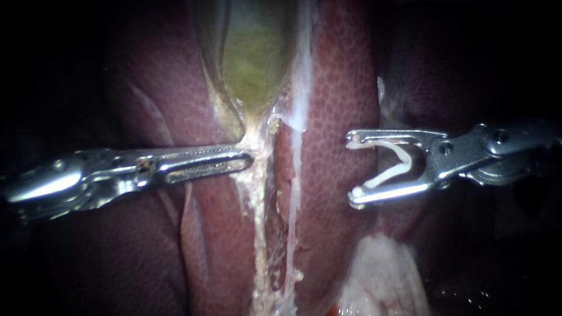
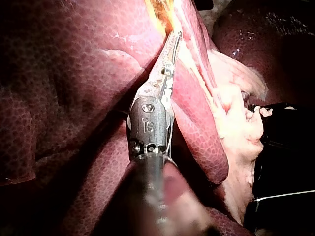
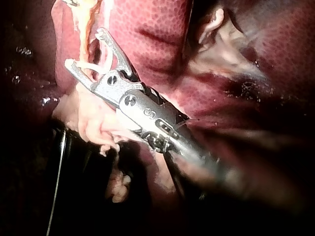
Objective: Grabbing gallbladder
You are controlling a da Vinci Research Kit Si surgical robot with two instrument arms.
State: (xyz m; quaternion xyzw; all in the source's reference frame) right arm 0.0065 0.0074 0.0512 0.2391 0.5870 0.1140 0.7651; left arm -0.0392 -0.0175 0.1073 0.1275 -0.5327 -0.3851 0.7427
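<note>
Dark red liver fills the background, and the gallbladder is seen in a groove at its middle.

Open room is left over the liver between the two tools, while the outer edges are lost in darkness. The gallbladder's long axis runs up and down the endoscope view, with its narrow end pointed downward into a pale strand. The left instrument is laid level with its jaws together and the tips touching that narrow end; whether tissue is pinched cannot be told. The right instrument is held well apart, its jaws spread wide with a white clip seated between them and touching both. A pale fatty lump is seen below it.
</note>
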